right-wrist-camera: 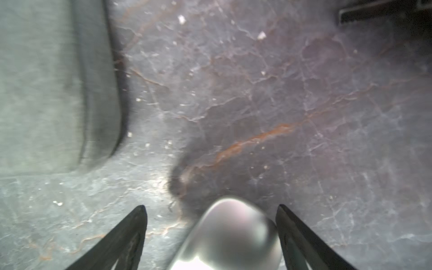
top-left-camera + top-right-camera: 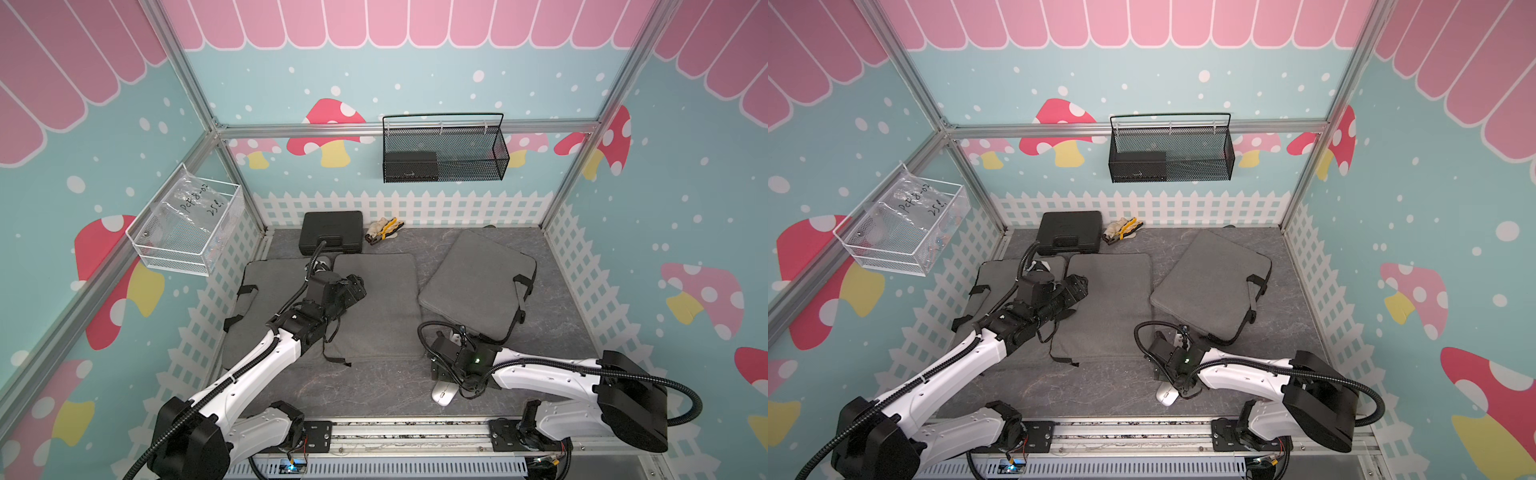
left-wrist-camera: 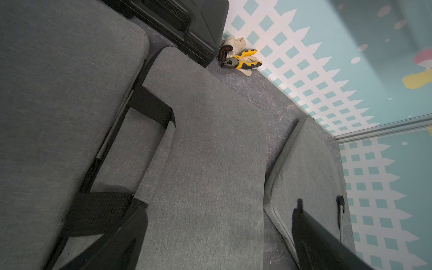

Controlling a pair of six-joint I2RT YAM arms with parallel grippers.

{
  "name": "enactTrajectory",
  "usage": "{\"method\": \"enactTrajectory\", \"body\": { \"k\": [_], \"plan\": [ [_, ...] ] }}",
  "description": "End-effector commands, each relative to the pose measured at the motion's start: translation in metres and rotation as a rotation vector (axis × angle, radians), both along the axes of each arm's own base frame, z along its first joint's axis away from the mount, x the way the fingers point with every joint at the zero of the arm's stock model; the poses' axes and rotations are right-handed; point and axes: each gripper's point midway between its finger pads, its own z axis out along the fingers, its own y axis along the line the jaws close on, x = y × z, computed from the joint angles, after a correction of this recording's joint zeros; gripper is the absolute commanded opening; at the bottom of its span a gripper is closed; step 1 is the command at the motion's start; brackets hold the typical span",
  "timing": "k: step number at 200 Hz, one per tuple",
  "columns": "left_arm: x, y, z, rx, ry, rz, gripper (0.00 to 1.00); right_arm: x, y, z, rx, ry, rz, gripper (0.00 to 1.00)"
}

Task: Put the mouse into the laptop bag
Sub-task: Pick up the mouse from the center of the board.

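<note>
Our right end effector (image 1: 210, 207) is spread wide and straddles the silver mouse (image 1: 230, 233), pinching nothing. The mouse lies on the desk (image 2: 374, 386) near the front edge, on the right half, and only part of it shows under the wrist in both top views.

In the right wrist view the mouse sits off-centre. It is close against one finger (image 1: 294, 231), with bare desk between it and the other. We judge that the grasp is the step in hand.

To do it well, we would first shift sideways until the mouse sits midway between the fingers, so that closing does not shove it along the desk. The shell looks smooth and rounded, so we would go low, take it by its flanks and close gently; a high pinch could squeeze it out. Then we would lift straight up.

Our left end effector (image 3: 219, 208) is also spread and holds nothing. It hovers over the middle grey laptop bag (image 2: 374, 307), beside another bag (image 2: 266, 299) on the left half. A third bag (image 2: 473, 278) lies toward the back right corner. We cannot see an open mouth on any of them.
</note>
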Motion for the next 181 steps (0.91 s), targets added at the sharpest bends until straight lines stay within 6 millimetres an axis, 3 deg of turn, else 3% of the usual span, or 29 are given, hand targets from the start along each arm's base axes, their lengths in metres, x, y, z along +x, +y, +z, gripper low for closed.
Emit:
{"method": "enactTrajectory", "body": {
  "k": [1, 41, 88, 125, 181],
  "plan": [
    [-0.001, -0.001, -0.006, -0.005, 0.018, -0.011, 0.99, -0.003, -0.018, 0.005, -0.102, -0.005, -0.05, 0.89],
    [0.002, 0.0, -0.008, -0.006, 0.019, -0.006, 1.0, -0.019, -0.03, 0.009, -0.079, 0.028, -0.048, 0.92],
    [0.004, -0.002, -0.012, -0.022, 0.029, -0.008, 0.99, -0.053, -0.028, -0.009, -0.029, 0.109, 0.0, 0.93],
    [0.005, -0.006, -0.015, -0.035, 0.041, -0.02, 0.99, -0.06, -0.005, -0.016, 0.02, 0.121, 0.063, 0.93],
    [0.003, -0.004, -0.016, -0.041, 0.039, -0.013, 0.99, -0.045, 0.032, -0.022, -0.007, 0.098, 0.141, 0.91]
  ]
}}
